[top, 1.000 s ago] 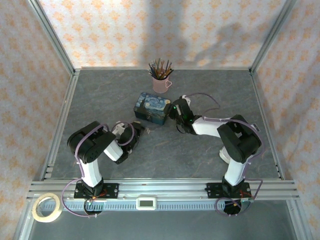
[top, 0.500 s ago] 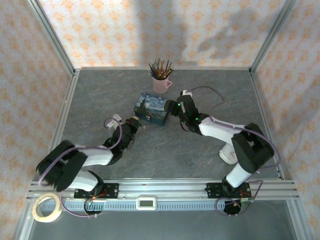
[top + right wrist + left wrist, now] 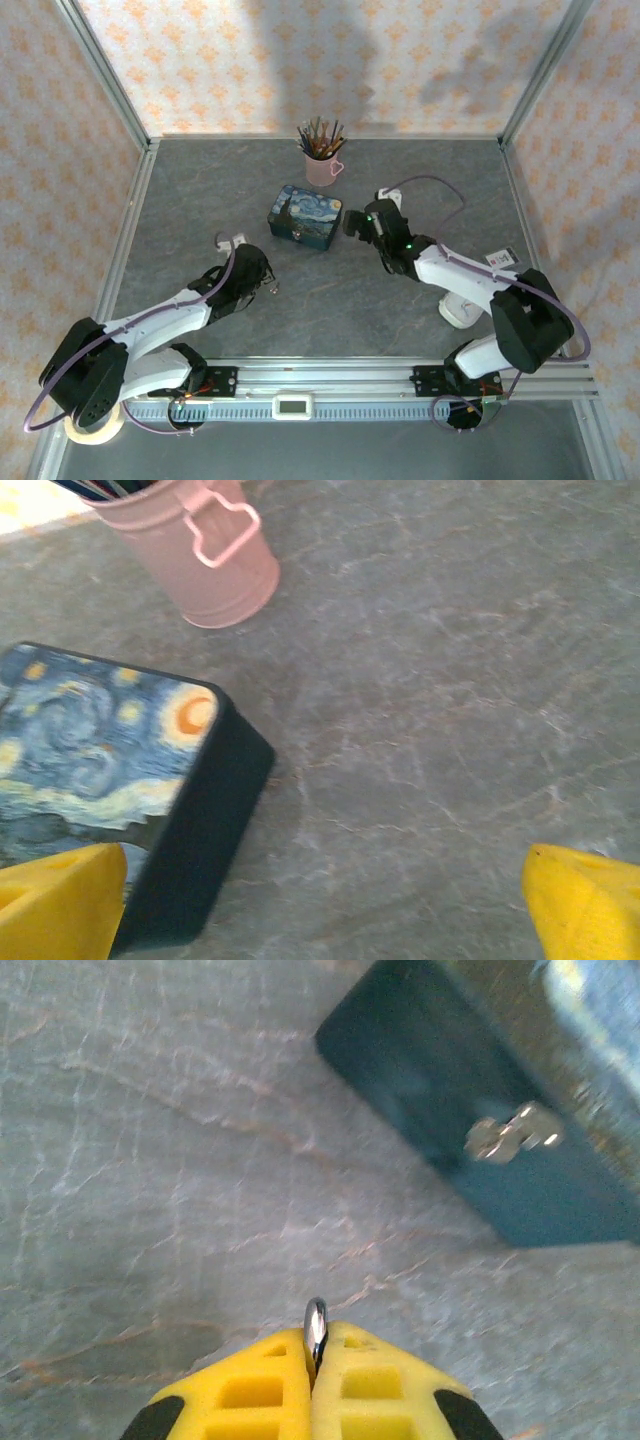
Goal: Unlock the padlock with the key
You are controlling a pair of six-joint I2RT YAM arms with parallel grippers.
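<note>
On the grey marbled table (image 3: pixel 420 170), the left gripper (image 3: pixel 315 1348) sits low near the left-front. Its yellow fingers are pressed flat together on a thin silvery sliver seen edge-on, apparently the key (image 3: pixel 315 1318). Bare tabletop lies between it and the blue starry-night tin (image 3: pixel 305 216) further back. The tin's dark front wall carries a small silvery fitting (image 3: pixel 513 1134), and I cannot tell whether that is the padlock. Behind the tin stands a pink mug (image 3: pixel 323 168) full of pencils. Just beside the tin's right end hangs the right gripper (image 3: pixel 352 222), its yellow fingers (image 3: pixel 60 905) spread wide and grasping nothing, with the tin's corner near the left one.
</note>
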